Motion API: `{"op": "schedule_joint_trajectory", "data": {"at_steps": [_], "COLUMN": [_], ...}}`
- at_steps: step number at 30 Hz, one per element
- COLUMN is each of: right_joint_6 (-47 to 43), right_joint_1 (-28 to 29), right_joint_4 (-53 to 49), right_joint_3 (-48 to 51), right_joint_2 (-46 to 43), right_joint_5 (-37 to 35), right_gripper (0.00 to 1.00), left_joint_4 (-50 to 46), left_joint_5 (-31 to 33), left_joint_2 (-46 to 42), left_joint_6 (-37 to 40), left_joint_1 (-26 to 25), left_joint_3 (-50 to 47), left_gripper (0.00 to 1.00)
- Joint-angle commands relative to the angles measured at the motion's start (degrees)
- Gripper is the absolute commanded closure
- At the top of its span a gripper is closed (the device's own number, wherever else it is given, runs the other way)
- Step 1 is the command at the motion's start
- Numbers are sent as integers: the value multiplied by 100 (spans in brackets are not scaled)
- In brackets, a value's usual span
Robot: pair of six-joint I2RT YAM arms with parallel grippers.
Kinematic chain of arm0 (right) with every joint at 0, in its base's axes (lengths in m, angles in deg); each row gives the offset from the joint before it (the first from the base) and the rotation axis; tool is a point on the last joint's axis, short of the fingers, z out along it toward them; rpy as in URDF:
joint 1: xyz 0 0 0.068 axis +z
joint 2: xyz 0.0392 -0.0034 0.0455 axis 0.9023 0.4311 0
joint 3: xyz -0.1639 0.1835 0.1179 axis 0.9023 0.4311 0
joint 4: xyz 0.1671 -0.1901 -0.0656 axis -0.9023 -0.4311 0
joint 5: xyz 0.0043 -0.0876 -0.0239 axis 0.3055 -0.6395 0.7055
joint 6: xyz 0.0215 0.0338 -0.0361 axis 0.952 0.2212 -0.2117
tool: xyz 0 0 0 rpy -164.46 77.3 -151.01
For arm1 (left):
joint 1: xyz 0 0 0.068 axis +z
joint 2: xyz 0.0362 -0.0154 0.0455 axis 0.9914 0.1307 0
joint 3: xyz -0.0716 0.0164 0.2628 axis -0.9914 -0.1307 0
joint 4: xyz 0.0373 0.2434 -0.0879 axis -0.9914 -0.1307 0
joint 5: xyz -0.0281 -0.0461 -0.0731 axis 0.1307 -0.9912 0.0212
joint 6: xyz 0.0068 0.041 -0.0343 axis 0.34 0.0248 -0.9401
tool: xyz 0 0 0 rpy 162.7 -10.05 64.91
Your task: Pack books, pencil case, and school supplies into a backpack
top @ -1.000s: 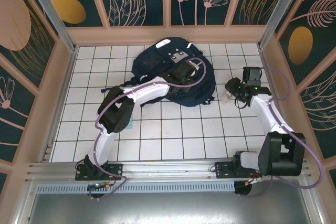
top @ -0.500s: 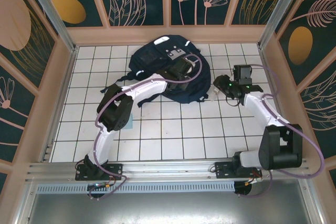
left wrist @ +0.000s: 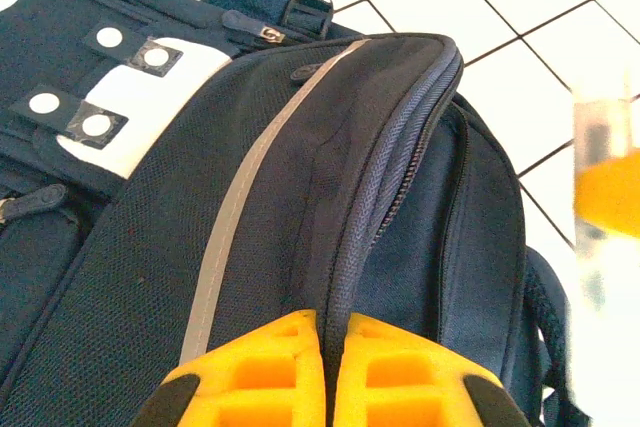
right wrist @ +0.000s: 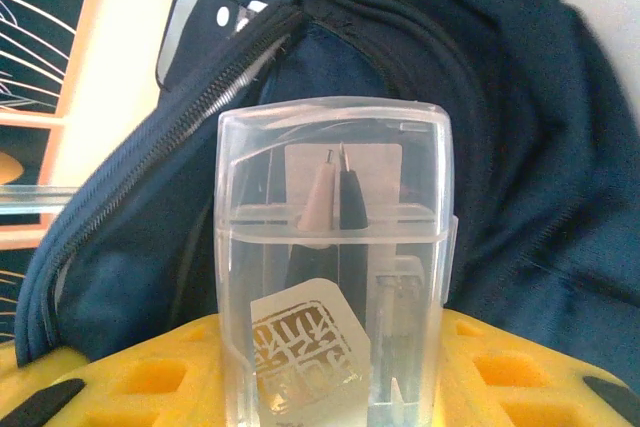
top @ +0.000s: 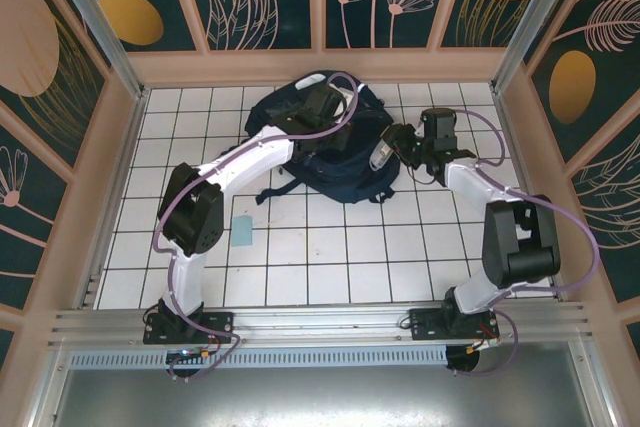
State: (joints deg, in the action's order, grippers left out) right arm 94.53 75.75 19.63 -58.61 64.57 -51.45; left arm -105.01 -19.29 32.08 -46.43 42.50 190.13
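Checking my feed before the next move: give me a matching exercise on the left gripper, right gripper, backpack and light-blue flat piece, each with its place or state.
Things:
1. left gripper
2. right gripper
3. backpack
4. light-blue flat piece

Place or state:
A. lies flat on the tiled table, beside the left arm
B. shut on the clear pencil case
C. pinched shut on the backpack's zipper edge
D. navy, at the table's far side

Pairs: 1-C, 2-B, 3-D, 4-A
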Motion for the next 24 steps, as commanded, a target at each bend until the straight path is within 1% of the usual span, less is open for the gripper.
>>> {"op": "schedule_joint_trajectory", "data": {"at_steps": [1, 7, 11, 17, 18, 19, 22, 24], "right_joint_6": [515, 1397, 1738, 2239, 2274, 2270, 2023, 1762], "right_joint_1": [168, 487, 740, 957, 963, 978, 972, 969], "right_joint_4": [823, 1572, 1539, 1773, 1833, 1878, 1632, 1295], "right_joint_3": [-398, -648, -895, -874, -851, -881, -1141, -1209], "right_joint_2": [334, 1064, 1424, 1742, 1745, 1771, 1852, 1752], "right_joint_5": [186, 318, 211, 72, 38, 86, 351, 246], "right_gripper": [57, 57, 54, 52, 47, 37, 13, 11], "left_joint_4": [445, 765, 884, 1126, 1145, 1170, 1189, 1188], "left_joint_5": [-417, -681, -750, -774, -780, -791, -803, -803], "left_joint_2": [-417, -393, -394, -497, -518, -524, -547, -555], "left_joint_6": [-273, -562, -720, -892, -910, -913, -925, -928], "left_joint_1": [-40, -40, -32, -13, -9, 10, 44, 78], "left_joint_3": [-28, -270, -289, -284, -284, -285, -298, -324], "left_gripper": [100, 100, 100, 100, 100, 100, 100, 100]}}
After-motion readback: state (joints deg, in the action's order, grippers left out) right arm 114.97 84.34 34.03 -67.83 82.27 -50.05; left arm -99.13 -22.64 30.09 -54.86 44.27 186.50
